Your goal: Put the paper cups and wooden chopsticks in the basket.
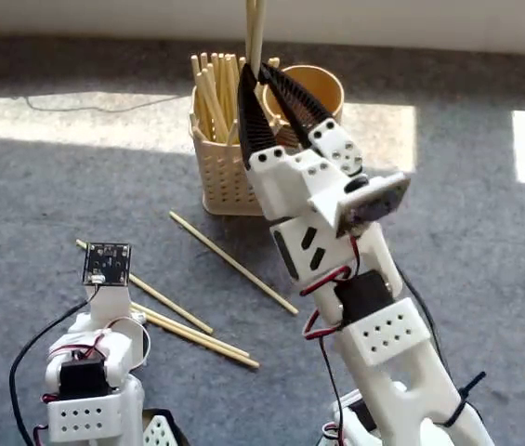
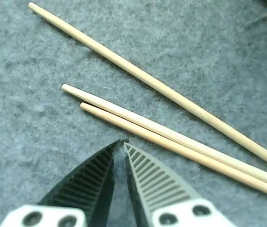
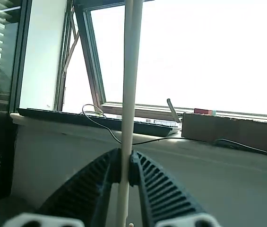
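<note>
Near the front edge, the left claw (image 2: 124,142) is closed on nothing, just beside loose chopsticks (image 2: 171,134) on the tabletop (image 2: 29,142). Farther back, the right claw (image 1: 260,79) grips two chopsticks (image 1: 255,37) upright over the basket (image 1: 229,181) holding a paper cup (image 1: 330,91).

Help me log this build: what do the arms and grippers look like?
The left arm and right arm are white plastic with black motors, dotted vent holes, and red and black cables. The left gripper and right gripper have dark, ribbed, tapering fingers.
</note>
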### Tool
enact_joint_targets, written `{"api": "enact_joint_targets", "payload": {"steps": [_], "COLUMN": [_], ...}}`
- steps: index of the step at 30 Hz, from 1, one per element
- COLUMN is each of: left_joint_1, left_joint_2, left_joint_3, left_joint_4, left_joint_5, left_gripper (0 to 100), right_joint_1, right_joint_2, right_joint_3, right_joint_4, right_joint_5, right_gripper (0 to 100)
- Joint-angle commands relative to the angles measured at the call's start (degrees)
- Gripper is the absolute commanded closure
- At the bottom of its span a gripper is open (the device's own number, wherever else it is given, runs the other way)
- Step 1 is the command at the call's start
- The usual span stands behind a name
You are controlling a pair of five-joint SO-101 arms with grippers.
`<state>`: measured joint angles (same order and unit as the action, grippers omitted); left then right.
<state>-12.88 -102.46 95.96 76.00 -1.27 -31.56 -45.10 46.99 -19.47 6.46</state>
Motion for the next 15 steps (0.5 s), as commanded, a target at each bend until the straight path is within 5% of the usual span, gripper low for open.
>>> {"api": "enact_joint_targets", "payload": {"steps": [1,15], "left_joint_1": [0.5,0.5], "left_joint_2": [0.1,0.1], "left_joint_3": [1.3,1.3], "left_joint_4": [0.4,0.4], "left_joint_5": [-0.2,-0.2], "left_gripper": [100,100], "right_joint_1": [0.7,0.7], "right_joint_2": [3.9,19.7], "right_joint_3": [-2.2,-2.3], "right_joint_4": [-5.3,-18.6], "right_joint_5": [0.5,0.7], "right_gripper": [99.3,99.3]}}
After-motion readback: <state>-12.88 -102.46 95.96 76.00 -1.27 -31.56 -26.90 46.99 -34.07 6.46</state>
